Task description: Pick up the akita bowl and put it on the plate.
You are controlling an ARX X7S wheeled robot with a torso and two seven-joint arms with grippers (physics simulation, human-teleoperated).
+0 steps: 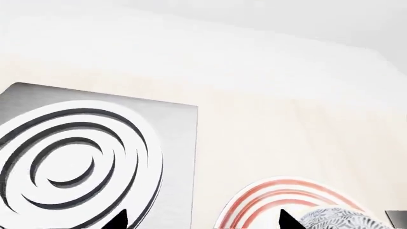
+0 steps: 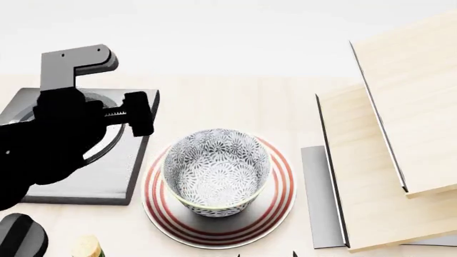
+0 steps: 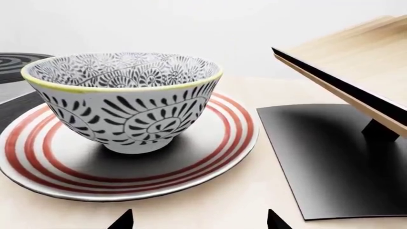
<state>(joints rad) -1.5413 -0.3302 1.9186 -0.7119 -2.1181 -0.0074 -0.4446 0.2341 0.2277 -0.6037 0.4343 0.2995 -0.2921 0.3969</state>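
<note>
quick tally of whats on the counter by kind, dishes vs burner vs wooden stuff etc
Bowls: 1, the akita bowl, sitting on the plate.
Plates: 1, the plate.
Burners: 1, the grey square burner.
Wooden racks: 1, the tiered wooden shelf.
Partly visible items at the near edge of the head view: 2, a black object and a pale top, kinds unclear.
Total: 6

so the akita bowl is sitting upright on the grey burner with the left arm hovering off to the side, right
Not quite. The akita bowl sits upright on the plate with the red rings, not on the grey burner, which lies beside the plate. The head view and right wrist view both show this. The left arm does hang off to the side, over the burner, with nothing in its gripper.
</note>
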